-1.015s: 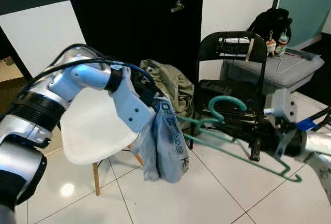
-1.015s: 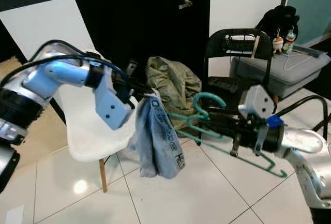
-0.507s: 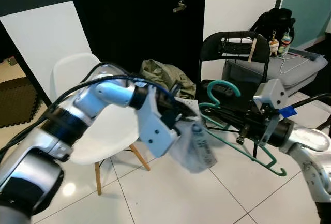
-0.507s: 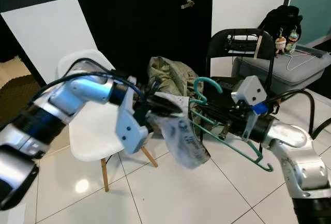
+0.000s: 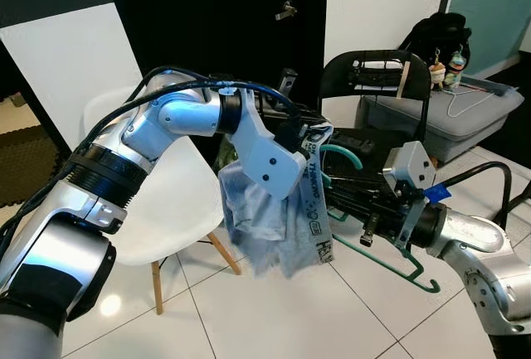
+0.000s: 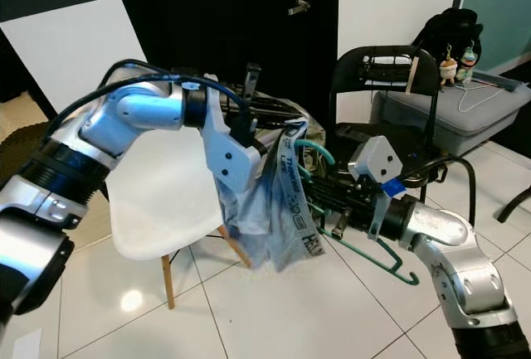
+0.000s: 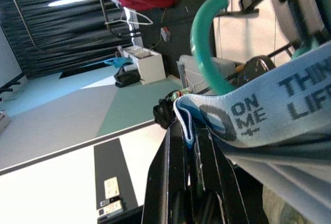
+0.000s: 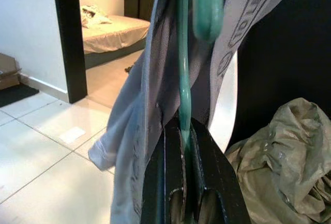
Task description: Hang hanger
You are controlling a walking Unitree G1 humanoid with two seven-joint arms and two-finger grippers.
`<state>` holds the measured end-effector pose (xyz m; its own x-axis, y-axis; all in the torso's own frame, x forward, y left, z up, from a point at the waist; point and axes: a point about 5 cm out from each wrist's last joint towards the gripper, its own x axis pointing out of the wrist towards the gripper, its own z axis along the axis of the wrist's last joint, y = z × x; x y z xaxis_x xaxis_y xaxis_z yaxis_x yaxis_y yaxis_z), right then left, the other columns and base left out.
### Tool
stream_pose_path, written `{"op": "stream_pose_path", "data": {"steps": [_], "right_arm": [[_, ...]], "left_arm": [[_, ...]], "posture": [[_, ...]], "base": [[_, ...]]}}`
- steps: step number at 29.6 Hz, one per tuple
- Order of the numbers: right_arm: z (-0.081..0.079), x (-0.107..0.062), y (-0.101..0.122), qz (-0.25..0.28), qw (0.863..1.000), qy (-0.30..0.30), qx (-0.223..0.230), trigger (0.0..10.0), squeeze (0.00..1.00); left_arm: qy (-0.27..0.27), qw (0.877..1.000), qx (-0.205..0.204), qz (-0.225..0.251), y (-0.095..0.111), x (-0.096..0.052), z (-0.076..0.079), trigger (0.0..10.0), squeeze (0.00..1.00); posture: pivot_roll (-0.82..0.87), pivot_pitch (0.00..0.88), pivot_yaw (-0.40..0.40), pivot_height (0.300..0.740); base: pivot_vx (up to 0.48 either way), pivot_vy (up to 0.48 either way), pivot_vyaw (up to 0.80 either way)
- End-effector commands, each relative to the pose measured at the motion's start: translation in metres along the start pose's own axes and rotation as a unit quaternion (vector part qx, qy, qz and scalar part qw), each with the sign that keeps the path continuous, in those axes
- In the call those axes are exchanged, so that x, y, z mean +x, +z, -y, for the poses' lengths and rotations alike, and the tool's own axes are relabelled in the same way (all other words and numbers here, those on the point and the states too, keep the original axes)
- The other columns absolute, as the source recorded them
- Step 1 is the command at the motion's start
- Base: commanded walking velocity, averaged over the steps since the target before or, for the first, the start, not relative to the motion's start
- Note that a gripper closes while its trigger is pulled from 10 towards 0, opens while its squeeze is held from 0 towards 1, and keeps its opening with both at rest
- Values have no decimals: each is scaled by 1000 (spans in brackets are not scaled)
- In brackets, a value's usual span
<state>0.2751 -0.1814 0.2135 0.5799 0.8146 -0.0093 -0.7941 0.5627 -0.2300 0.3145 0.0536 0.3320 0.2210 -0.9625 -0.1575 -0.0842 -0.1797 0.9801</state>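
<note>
My left claw (image 5: 309,133) has lifted the pale blue cloth (image 5: 278,218) higher and brought it to the right, so now the printed band of the cloth lies right over the green hanger (image 6: 377,253); half a second ago the cloth was low and swinging below the hanger. The left claw is clamped on the folded top edge of the cloth, and in the left wrist view the green hook (image 7: 207,48) curves just beside this edge. My right claw (image 8: 182,146) is closed on a green bar of the hanger and holds it out toward the left, in front of the black chair (image 5: 377,85). I judge that the cloth is now being threaded onto the hanger, so hanging it up is not yet possible. The white chair (image 5: 162,210) stands behind my left arm.
</note>
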Motion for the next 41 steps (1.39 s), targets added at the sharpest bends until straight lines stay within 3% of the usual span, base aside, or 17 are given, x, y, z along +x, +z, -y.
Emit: {"op": "stream_pose_path", "data": {"steps": [1,8,10,12,14,16,24,25,27,28,29,30,31,33,36,41], "right_arm": [[3,3,4,11,1000,-13,-8,10000,0],[9,2,9,29,999,-30,-8,10000,0],[7,-4,18,61,998,-18,-6,10000,0],[7,-4,18,61,998,-18,-6,10000,0],[3,-12,23,83,997,5,2,10000,0],[0,-14,24,86,996,16,5,10000,0],[0,-14,24,86,996,16,5,10000,0],[-2,-16,23,85,996,26,8,10000,0],[-1,-15,21,85,996,19,11,10000,0],[4,-12,19,88,996,-3,13,10000,0],[4,-12,19,88,996,-3,13,10000,0],[8,-10,19,92,995,-20,12,10000,0],[8,-10,19,92,995,-20,12,10000,0],[13,-9,21,102,994,-39,12,10000,0],[14,-10,22,109,993,-45,15,10000,0],[14,-10,23,117,992,-42,19,10000,0]], "left_arm": [[-11,1000,-15,22,6,1,5,10000,0],[-37,998,-25,32,8,-1,16,10000,0],[-50,998,-9,-36,-10,-11,16,10000,0],[-50,998,-9,-36,-10,-11,16,10000,0],[-48,992,20,-117,-31,-27,7,10000,0],[-45,988,32,-144,-38,-32,3,10000,0],[-45,988,32,-144,-38,-32,3,10000,0],[-37,984,42,-167,-44,-37,-3,10000,0],[-12,989,27,-142,-38,-33,-8,10000,0],[26,998,-25,-54,-17,-19,-10,10000,0],[26,998,-25,-54,-17,-19,-10,10000,0],[31,998,-59,4,-2,-14,-8,10000,1000],[31,998,-59,4,-2,-14,-8,10000,1000],[19,994,-89,61,12,-13,-5,10000,1000],[10,991,-103,89,19,-14,-3,10000,1000],[-10,990,-106,95,22,-13,6,10000,1000]], "posture": [[-51,0,118,740],[-48,0,114,740],[-44,0,113,740],[-44,0,113,740],[-44,0,111,740],[-44,0,112,740],[-44,0,112,740],[-44,0,112,740],[-44,0,112,740],[-44,0,112,740],[-44,0,112,740],[-44,0,112,740],[-44,0,112,740],[-44,0,112,740],[-44,0,112,740],[-43,0,114,740]], "base": [[0,0,0],[0,0,0],[0,0,0],[0,0,0],[0,0,0],[0,0,0],[0,0,0],[0,0,0],[0,0,0],[0,0,0],[0,0,0],[0,0,0],[0,0,0],[0,0,0],[0,0,0],[0,0,0]]}}
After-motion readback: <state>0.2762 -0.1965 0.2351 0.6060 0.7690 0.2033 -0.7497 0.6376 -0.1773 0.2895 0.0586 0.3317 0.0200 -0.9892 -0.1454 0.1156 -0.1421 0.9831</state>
